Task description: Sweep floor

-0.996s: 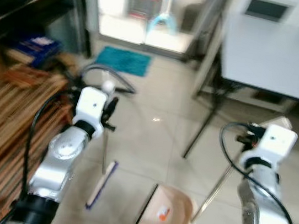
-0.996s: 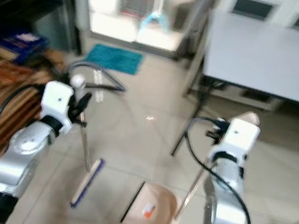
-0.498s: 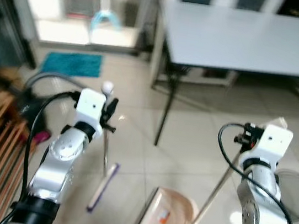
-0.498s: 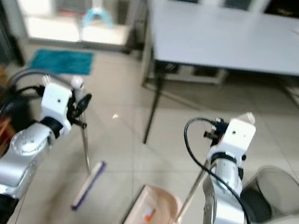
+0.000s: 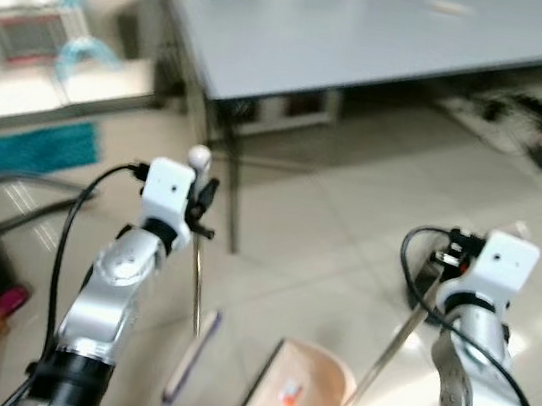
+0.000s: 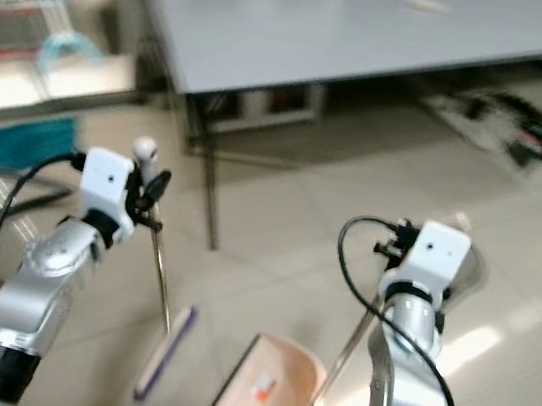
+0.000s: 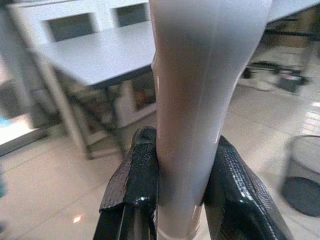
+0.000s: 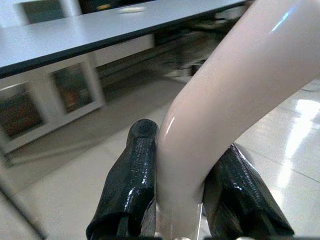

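Two tools: I am clamping the left gripper fingers on the broom handle top, the right gripper on the dustpan handle. Both look light, stiff, smooth; brush and pan sitting near the tiled floor.

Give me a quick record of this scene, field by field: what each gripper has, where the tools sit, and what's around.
left gripper: shut on the broom handle
right gripper: shut on the dustpan handle
broom head: on the tiled floor, left of the dustpan
dustpan: on the floor between the arms
table: grey, ahead of the robot
mat: teal, ahead on the left
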`<state>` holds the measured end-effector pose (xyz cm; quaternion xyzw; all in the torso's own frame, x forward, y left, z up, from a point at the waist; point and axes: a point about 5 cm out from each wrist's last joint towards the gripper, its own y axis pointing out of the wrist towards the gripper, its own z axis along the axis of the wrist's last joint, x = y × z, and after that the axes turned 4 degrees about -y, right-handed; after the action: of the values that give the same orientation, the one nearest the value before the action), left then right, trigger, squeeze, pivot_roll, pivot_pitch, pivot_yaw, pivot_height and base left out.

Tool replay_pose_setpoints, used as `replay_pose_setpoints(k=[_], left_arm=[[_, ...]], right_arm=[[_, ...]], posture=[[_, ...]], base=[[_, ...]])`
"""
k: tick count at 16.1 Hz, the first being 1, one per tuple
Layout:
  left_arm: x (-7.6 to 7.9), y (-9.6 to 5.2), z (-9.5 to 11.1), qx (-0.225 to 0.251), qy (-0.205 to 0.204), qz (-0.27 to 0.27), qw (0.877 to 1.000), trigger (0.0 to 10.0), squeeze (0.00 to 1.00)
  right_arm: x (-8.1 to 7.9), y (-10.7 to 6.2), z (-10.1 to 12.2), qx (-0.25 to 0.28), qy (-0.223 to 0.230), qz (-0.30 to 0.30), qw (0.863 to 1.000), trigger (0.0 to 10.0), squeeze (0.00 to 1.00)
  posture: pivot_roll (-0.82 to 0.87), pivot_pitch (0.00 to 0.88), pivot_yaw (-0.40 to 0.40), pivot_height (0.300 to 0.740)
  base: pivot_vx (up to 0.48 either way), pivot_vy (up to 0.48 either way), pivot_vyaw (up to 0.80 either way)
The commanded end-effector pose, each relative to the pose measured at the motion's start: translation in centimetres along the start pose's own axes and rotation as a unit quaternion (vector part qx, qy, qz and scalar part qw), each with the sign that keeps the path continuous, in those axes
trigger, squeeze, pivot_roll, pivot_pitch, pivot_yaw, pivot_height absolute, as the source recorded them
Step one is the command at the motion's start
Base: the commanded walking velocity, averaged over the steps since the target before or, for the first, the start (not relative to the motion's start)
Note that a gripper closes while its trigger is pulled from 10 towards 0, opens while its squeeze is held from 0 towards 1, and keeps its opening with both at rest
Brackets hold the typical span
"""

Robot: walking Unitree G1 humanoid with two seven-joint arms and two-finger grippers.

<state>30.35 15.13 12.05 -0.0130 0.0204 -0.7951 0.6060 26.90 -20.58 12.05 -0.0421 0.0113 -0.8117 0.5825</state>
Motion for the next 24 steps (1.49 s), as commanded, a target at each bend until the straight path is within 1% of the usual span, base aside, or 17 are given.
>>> replay_pose_setpoints(k=[1,2,6,7,9,13,16,19,24], left_arm=[[-0.33,0.32,1.1,0.018,-0.008,0.004,1.0,10.0,0.0],[-0.46,0.25,1.12,0.018,-0.018,0.011,1.0,10.0,0.0],[-0.73,-0.13,0.84,0.022,0.008,0.026,0.999,10.0,0.0],[-0.74,-0.13,1.0,0.034,0.028,0.028,0.999,10.0,0.0],[-0.62,-0.06,1.04,0.035,0.024,0.028,0.999,10.0,0.0],[-0.7,0.07,1.18,0.04,0.047,0.03,0.998,10.0,0.0],[-0.48,0.2,1.21,0.044,0.033,0.023,0.998,10.0,0.0],[-0.12,0.46,1.35,0.048,0.035,0.014,0.998,10.0,0.0],[0.09,0.79,1.57,0.052,0.04,0.003,0.998,10.0,0.0]], right_arm=[[-0.08,0.22,1.25,0.023,0.006,0.001,1.0,10.0,0.0],[-0.13,0.37,1.33,0.025,0.002,0.005,1.0,10.0,0.0],[-0.07,0.58,1.59,0.027,-0.007,0.012,1.0,10.0,0.0],[0.02,0.61,1.61,0.027,-0.009,0.012,1.0,10.0,0.0],[0.06,0.66,1.76,0.03,-0.014,0.013,0.999,10.0,0.0],[0.03,0.57,1.78,0.03,-0.017,0.012,0.999,10.0,0.0],[0.08,0.43,1.7,0.029,-0.022,0.015,0.999,10.0,0.0],[-0.06,0.46,1.68,0.027,-0.023,0.018,0.999,10.0,0.0],[-0.15,0.24,1.33,0.022,-0.021,0.017,0.999,10.0,0.0]], posture=[[-0.01,0.025,0.075,0.74],[-0.01,0.022,0.067,0.74],[-0.02,0.014,0.054,0.74],[-0.02,0.01,0.05,0.74],[-0.02,0.005,0.051,0.74],[-0.02,0.001,0.056,0.74],[-0.03,0.001,0.054,0.74],[-0.03,0.004,0.055,0.74],[-0.03,0.009,0.061,0.74]], base=[[0.0,0.0,-0.8],[0.0,0.0,-0.8],[0.0,0.0,-0.8],[0.0,0.0,-0.8],[0.0,0.0,-0.8],[0.0,0.0,-0.8],[0.0,0.0,-0.8],[0.0,0.0,-0.8],[0.0,0.386,-0.8]])
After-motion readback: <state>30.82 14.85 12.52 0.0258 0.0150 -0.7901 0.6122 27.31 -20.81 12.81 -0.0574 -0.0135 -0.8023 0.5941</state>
